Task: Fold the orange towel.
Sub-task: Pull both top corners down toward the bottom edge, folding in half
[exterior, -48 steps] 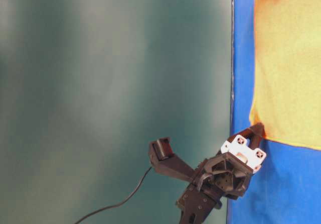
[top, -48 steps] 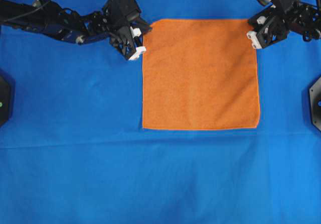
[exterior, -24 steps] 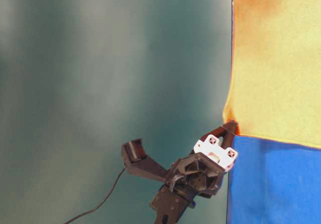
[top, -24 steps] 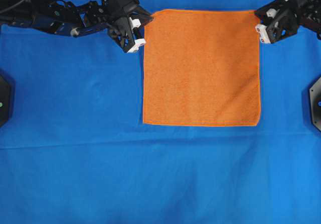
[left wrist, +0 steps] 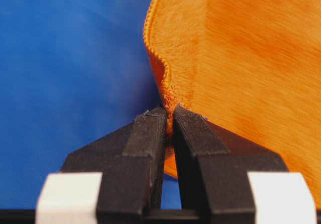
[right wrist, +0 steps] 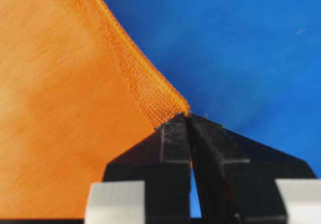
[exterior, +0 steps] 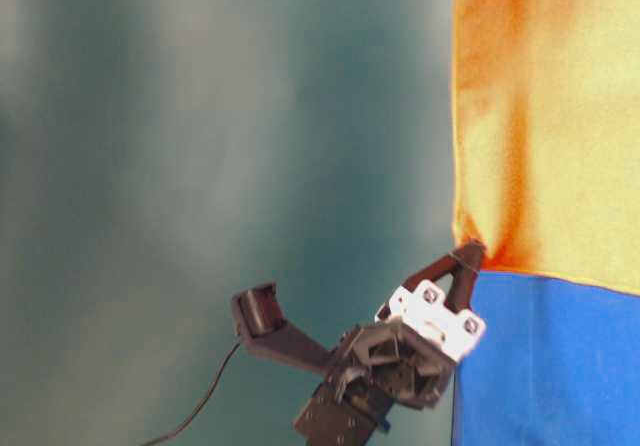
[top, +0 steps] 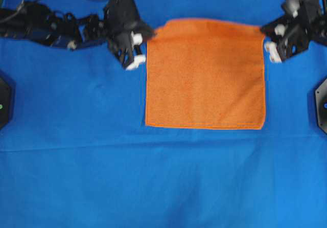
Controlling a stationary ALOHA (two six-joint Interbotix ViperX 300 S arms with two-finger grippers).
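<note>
While each hand, left hand [left wrist: 168, 114] and right hand [right wrist: 188, 117], pinches a far corner, the orange towel [top: 205, 74] seemingly hangs near-square.

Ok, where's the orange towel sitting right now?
In the overhead view the orange towel lies right of centre on the blue cloth, its two far corners pinched by the left gripper and right gripper.

One orange towel [top: 204, 74], one blue cloth surface [top: 153, 177], two arms, two grippers, left gripper [top: 145, 33] and right gripper [top: 265, 29], two black mounts at table sides [top: 322, 104]
</note>
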